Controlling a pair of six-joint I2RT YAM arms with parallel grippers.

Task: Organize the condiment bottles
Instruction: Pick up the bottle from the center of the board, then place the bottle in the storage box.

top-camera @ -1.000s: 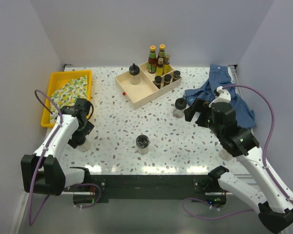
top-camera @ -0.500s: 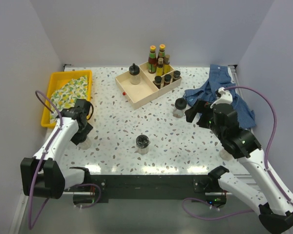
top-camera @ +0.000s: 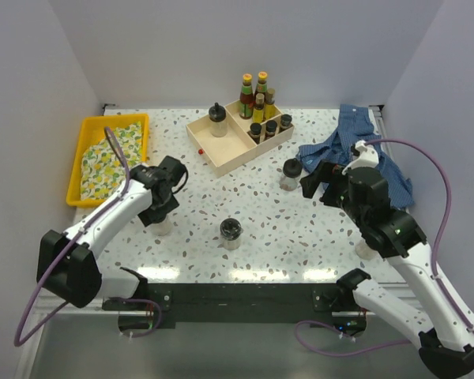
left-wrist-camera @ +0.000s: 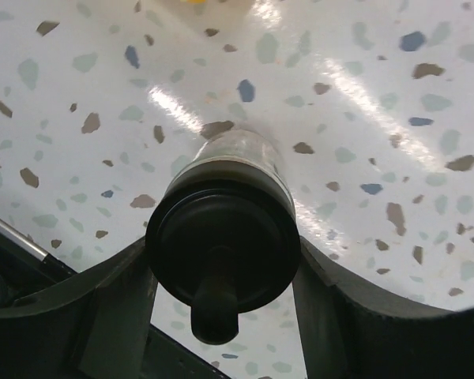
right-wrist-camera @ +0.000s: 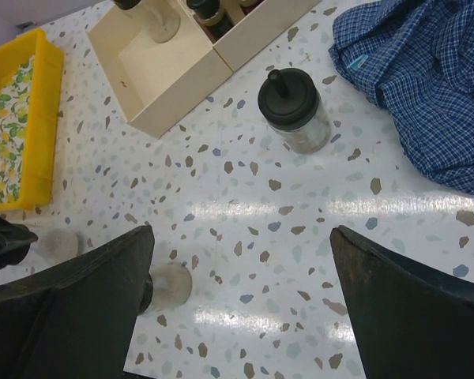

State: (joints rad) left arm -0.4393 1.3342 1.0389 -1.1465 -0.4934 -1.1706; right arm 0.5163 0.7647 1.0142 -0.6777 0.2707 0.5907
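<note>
Left wrist view: left gripper [left-wrist-camera: 221,259] pinches a black-lidded jar [left-wrist-camera: 221,229] by its lid, one finger against each side. The jar stands upright at 9 o'clock from the centre of the table [top-camera: 268,229]. Right gripper [right-wrist-camera: 241,245] is spread wide and empty. Judgement: carry the jar level to the wooden box [top-camera: 229,148] at 12 o'clock, clearing its wall before lowering.

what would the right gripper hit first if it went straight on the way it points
Probably the black-lidded jar, standing ahead of the open right gripper beside the blue checked cloth; if its line slopes down more steeply, bare tabletop comes first.
</note>
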